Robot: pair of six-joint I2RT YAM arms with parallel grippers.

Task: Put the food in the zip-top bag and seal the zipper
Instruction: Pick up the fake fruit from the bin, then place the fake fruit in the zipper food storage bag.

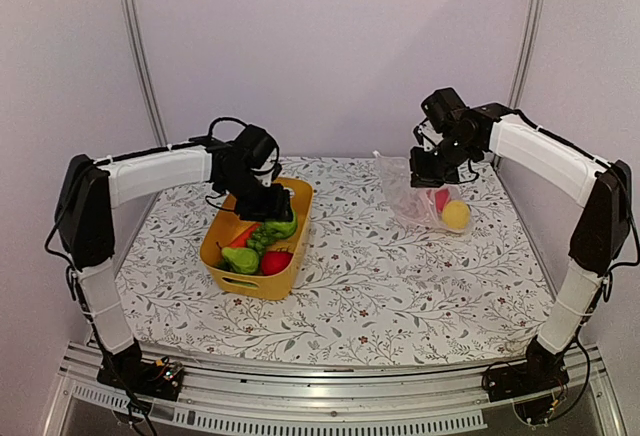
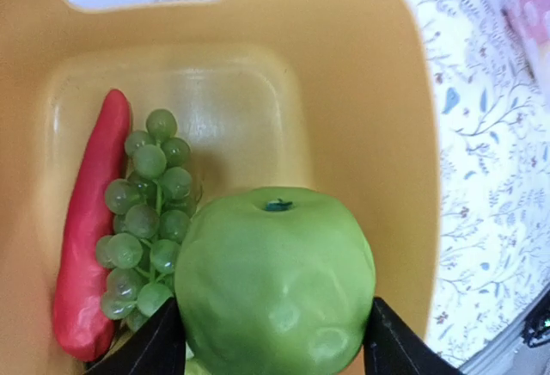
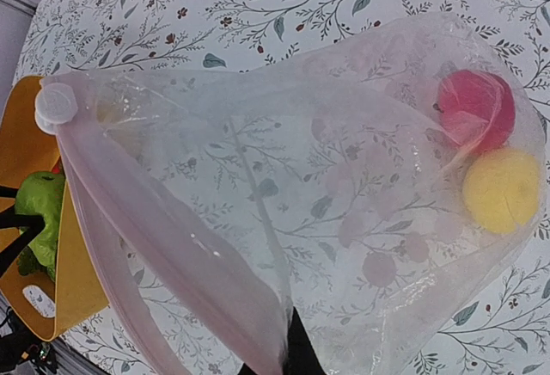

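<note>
My left gripper (image 1: 268, 214) is over the yellow basket (image 1: 216, 234), shut on a green apple (image 2: 275, 280); its black fingers (image 2: 146, 345) press both sides of it. Below lie a green grape bunch (image 2: 146, 212) and a long red piece (image 2: 86, 237). The top view also shows a green pear (image 1: 240, 259) and a red piece (image 1: 275, 261) in the basket. My right gripper (image 1: 432, 168) is shut on the mouth edge of the clear zip-top bag (image 3: 344, 203) and holds it up, open. Its pinkish zipper strip (image 3: 163, 246) has a white slider (image 3: 56, 104). A red ball (image 3: 477, 110) and a yellow ball (image 3: 501, 190) lie inside.
The table has a floral cloth (image 1: 380, 286). Grey walls and metal posts close in the back and sides. A metal rail (image 1: 330, 396) runs along the near edge with both arm bases.
</note>
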